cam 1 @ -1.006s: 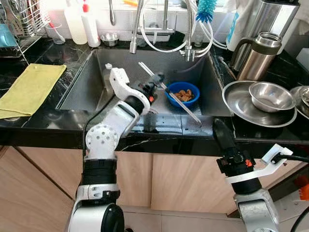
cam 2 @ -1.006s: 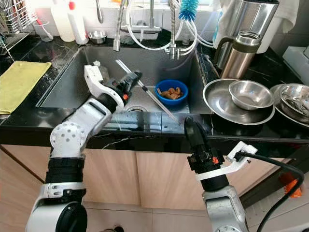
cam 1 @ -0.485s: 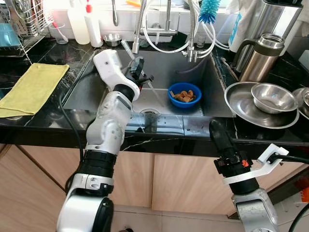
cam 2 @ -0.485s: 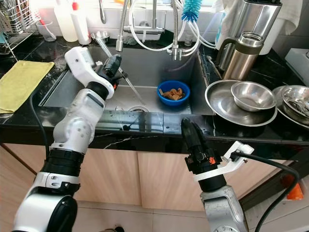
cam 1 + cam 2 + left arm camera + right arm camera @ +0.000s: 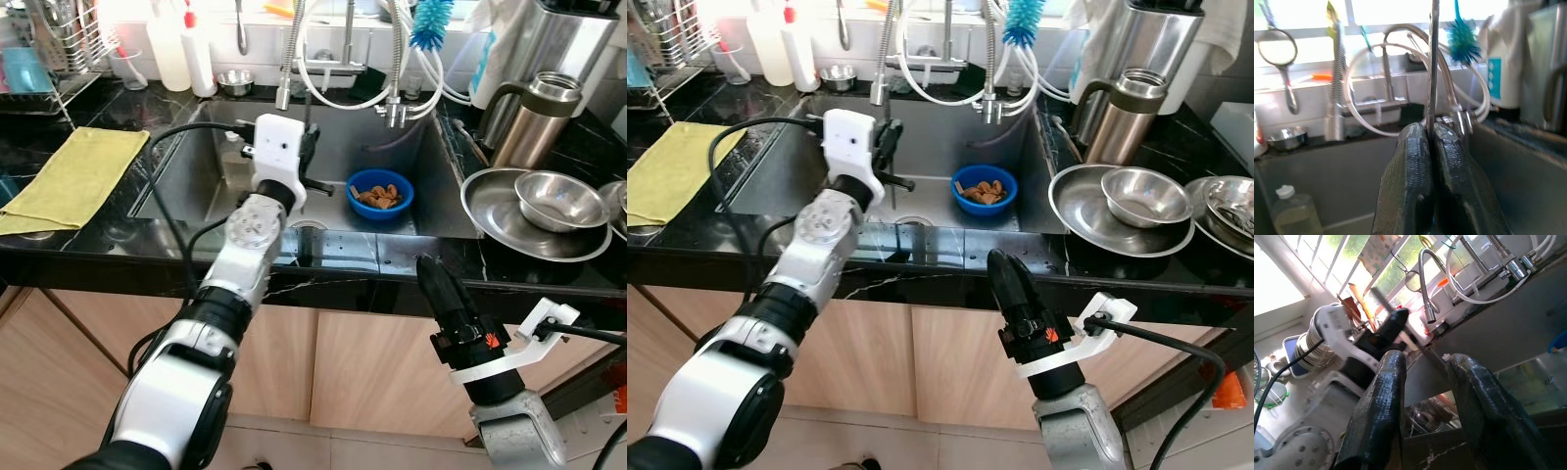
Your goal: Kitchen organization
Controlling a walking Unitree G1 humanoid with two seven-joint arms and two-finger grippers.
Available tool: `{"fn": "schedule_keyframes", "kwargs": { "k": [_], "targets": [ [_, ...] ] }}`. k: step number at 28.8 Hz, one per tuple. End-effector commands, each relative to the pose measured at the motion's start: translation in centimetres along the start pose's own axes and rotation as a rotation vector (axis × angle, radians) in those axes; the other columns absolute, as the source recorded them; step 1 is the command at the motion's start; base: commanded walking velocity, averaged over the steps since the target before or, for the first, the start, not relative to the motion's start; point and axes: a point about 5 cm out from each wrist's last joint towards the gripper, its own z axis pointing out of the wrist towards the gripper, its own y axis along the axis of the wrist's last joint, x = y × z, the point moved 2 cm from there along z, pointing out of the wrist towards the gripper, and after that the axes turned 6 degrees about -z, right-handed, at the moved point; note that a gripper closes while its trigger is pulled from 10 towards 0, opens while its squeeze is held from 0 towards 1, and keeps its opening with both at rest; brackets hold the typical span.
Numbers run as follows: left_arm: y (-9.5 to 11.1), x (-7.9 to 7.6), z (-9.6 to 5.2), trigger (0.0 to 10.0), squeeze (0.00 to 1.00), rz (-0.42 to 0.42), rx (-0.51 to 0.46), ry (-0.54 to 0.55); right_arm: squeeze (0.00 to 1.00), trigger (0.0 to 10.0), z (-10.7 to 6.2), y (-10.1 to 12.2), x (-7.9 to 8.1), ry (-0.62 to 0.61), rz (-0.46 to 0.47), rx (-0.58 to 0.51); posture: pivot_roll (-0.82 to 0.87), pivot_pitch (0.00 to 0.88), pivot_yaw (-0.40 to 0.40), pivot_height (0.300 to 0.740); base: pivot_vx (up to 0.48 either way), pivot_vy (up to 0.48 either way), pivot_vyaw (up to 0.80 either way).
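My left gripper (image 5: 1431, 139) is clamped tight on a thin metal rod (image 5: 1433, 63), most likely the handle of a long utensil, though I cannot tell which kind from here. In my left wrist view the rod stands straight up out of my closed fingers (image 5: 1408, 176), and I hold it near its middle with rod sticking out on both sides of them. I judge I took it that way so one end stays free to slot into a holder.

I take the sink (image 5: 196, 162) as my landmark. My left gripper (image 5: 306, 168) hangs over its basin, near the middle, so any drips fall into the sink. A blue bowl (image 5: 380, 192) with brown bits of food sits on the sink floor, just right of my gripper and apart from it. A yellow cloth (image 5: 73, 176) lies flat on the counter left of the sink, likely for drying. Further left and back stands a wire rack (image 5: 49, 49), a likely home for the utensil. Right of the sink a steel bowl (image 5: 554, 196) rests in a wide steel plate (image 5: 485, 201), with a steel jug (image 5: 527, 122) behind them.

My right gripper (image 5: 436, 284) waits just in front of the counter's front edge and a little above it, its fingers (image 5: 1382, 406) parted with nothing between them.
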Motion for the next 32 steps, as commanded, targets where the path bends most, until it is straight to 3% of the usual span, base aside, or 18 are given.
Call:
{"fn": "schedule_keyframes", "kwargs": {
  "k": [1, 3, 8, 15, 16, 32],
  "targets": [
    [-0.4, -0.7, 0.1, 10.0, 0.0, 0.043, 0.008, -0.023, 0.0, 10.0, 0.0, 0.4, 0.4, 0.01, -0.026, -0.01, 0.02, 0.086, 0.009, 0.74, 0.0, 0.0, 0.0],
    [-0.4, -0.7, 0.1, 10.0, 0.0, 0.044, 0.006, -0.023, 0.0, 10.0, 0.0, 0.4, 0.4, 0.01, -0.026, -0.01, 0.02, 0.086, 0.009, 0.74, 0.0, 0.0, 0.0],
    [-2.7, -1.4, -0.2, 10.0, 0.0, 0.067, 0.127, -0.029, 0.0, 10.0, -0.3, 0.1, 0.6, -0.003, -0.038, -0.001, 0.0, 0.096, 0.018, 0.74, 0.0, 0.0, 0.0],
    [-3.4, -1.7, -0.4, 10.0, 0.0, 0.073, 0.153, -0.042, 0.0, 10.0, -0.4, 0.0, 0.5, -0.011, -0.046, 0.005, 0.0, 0.095, 0.016, 0.74, 0.0, 0.0, 0.0],
    [-3.4, -1.6, -0.4, 10.0, 1.0, 0.067, 0.156, -0.038, 0.0, 10.0, -0.4, 0.0, 0.5, -0.013, -0.048, 0.007, 0.0, 0.095, 0.015, 0.74, 0.0, 0.0, 0.0],
    [-3.4, -1.3, -0.5, 10.0, 1.0, 0.037, 0.154, -0.018, 0.0, 10.0, -0.3, -0.3, 0.2, -0.023, -0.055, 0.02, 0.01, 0.086, 0.012, 0.74, 0.0, 0.0, 0.0]
  ]
}}
